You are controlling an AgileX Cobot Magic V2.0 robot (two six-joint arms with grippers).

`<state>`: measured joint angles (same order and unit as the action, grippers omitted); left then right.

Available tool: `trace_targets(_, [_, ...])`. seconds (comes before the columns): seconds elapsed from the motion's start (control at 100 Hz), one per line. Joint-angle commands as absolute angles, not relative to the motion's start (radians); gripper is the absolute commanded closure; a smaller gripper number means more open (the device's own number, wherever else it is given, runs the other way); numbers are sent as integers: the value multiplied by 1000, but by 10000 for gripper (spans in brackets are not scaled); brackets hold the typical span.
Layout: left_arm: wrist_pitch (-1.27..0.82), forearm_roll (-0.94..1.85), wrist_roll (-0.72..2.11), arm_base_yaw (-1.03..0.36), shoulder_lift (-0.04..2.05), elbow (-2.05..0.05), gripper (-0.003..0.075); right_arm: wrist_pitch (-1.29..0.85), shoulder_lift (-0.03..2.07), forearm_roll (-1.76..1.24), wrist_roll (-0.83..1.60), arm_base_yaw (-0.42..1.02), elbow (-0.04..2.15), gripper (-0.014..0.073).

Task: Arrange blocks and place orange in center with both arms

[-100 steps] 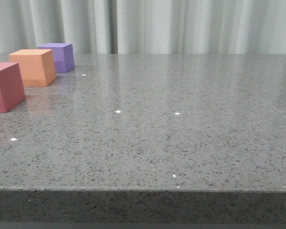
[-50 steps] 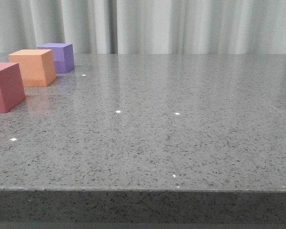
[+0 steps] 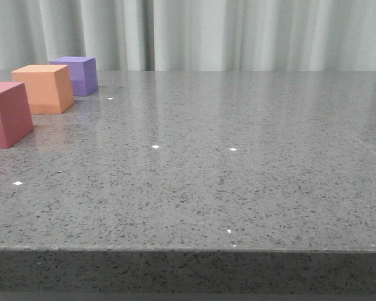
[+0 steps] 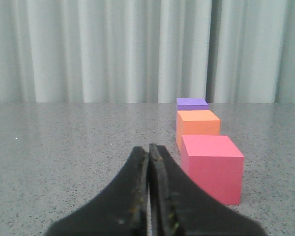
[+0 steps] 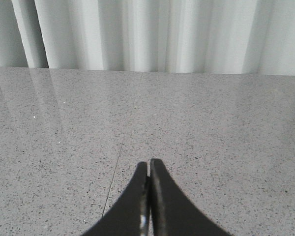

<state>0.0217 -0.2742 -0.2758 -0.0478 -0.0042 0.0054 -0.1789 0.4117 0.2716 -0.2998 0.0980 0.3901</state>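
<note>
Front view is giving you the orange cube (image 3: pixel 44 88) sitting in the middle of a line, between the purple cube (image 3: pixel 75 75) behind and the pinkish-red cube (image 3: pixel 7 114) in front, all resting on the grey table (image 3: pixel 225 182). You're seeing the left gripper (image 4: pixel 148 152) with fingers pressed together, the cubes lying just ahead and beside its tips; the right gripper (image 5: pixel 148 166) is likewise closed on nothing
</note>
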Motion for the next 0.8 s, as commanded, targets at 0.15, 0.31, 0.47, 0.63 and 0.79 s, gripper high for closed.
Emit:
trace_targets(0.15, [104,-263,-280,-43,-36,48,741,-106,413,288,-293,90,414,662])
trace_targets(0.31, [104,-263,-280,-43,-36,48,741,-105,413,288,-293,90,414,662])
trace_targets(0.47, [104,-263,-280,-43,-36,48,741,-104,412,288,-286,89,414,662])
trace_targets(0.63, [104,-263,-280,-43,-36,48,741,-69,375,156,-163,89,371,662])
trace_targets(0.79, [104,-263,-280,-43,-36,48,741,-19,262,23,-42,89,249,662])
